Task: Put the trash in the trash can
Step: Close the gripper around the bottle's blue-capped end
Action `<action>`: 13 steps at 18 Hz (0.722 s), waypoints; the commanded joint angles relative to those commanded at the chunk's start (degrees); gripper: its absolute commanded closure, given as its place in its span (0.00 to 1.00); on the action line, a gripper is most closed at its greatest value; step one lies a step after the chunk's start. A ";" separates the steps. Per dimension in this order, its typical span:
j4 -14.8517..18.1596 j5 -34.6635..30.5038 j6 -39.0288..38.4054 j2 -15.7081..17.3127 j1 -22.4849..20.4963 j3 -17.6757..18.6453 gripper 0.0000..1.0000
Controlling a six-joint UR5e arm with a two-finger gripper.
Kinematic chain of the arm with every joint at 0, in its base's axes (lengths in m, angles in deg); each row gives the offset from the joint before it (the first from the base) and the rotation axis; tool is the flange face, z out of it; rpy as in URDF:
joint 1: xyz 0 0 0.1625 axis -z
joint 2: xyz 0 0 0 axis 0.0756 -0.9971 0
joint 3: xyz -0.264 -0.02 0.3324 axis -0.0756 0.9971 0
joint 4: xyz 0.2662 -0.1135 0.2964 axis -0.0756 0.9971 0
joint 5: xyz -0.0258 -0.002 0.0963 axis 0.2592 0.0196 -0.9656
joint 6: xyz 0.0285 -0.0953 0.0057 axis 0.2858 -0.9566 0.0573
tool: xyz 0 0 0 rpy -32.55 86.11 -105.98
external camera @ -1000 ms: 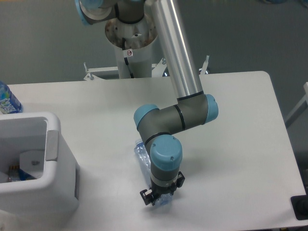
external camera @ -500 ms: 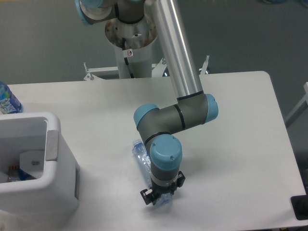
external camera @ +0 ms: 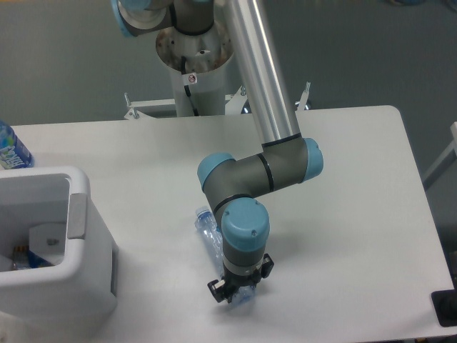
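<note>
One crushed bottle (external camera: 208, 230) sits in closed jaws (external camera: 239, 290) low over the tabletop (external camera: 357, 186). Its free end has swung slightly left since earlier, but lifting has not begun. Trash can (external camera: 78, 236) waits well left.

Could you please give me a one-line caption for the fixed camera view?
Gripper down at a clear bottle on the table, trash can at left.

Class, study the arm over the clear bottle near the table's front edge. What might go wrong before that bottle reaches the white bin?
1. The gripper sits at one end of the clear bottle, with most of its length sticking out, so it may swing or slip when lifted.
2. The trash can stands well to the left with tall thick walls; a low carry might hit its rim.
3. Crushed plastic could buckle under the fingers.
</note>
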 joint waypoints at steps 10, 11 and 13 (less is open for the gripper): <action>-0.79 0.27 0.62 4.92 -0.35 -4.12 0.37; -1.92 0.26 0.62 4.75 -0.35 -5.78 0.38; -3.68 0.44 0.53 5.36 -0.53 -8.77 0.39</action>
